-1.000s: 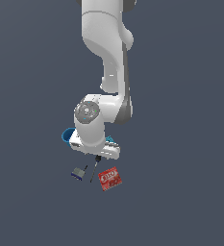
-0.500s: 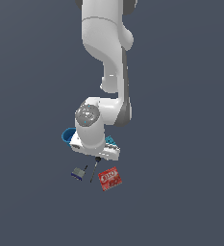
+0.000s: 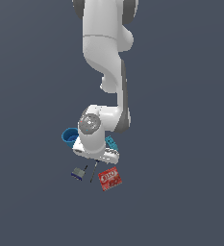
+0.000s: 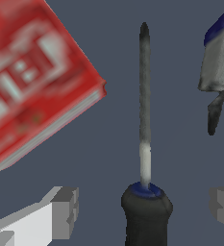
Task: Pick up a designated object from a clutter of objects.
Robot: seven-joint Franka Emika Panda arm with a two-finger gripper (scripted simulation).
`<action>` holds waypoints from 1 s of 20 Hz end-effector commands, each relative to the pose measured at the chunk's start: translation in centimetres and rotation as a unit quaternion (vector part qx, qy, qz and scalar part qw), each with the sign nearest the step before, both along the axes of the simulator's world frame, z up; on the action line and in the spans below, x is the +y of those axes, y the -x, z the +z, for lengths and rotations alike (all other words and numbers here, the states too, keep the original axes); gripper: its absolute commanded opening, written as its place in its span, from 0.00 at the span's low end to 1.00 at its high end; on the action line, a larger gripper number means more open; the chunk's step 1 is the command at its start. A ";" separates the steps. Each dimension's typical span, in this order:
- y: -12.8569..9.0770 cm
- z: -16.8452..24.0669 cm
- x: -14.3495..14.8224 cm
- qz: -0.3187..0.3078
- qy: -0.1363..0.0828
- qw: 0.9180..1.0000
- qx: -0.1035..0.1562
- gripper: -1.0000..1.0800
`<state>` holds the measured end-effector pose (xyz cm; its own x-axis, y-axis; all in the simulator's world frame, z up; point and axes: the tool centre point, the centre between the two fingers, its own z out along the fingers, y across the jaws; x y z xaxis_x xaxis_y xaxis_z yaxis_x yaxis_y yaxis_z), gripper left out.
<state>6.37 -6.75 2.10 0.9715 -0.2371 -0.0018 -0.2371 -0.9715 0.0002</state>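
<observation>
Our open gripper [image 4: 143, 211] hangs low over the screwdriver [image 4: 144, 158].

We see a finger [image 4: 65, 211] on each side of its black handle, not touching it, holding nothing. The screwdriver lies flat between the red box [image 4: 34, 81] and the small grey-blue tool [image 4: 219, 67].

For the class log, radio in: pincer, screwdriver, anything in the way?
Pincer open, fingers either side of the screwdriver handle, no contact seen. Red box and grey-blue tool flank the shaft, both apart.
</observation>
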 end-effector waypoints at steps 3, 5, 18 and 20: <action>-0.1 -0.6 0.0 0.000 0.000 1.000 -0.001 0.96; -0.1 -0.6 0.0 0.000 0.000 1.000 -0.001 0.00; -0.2 -0.1 0.3 0.000 0.000 1.000 -0.001 0.00; -0.3 0.6 0.6 0.000 0.000 1.000 -0.001 0.00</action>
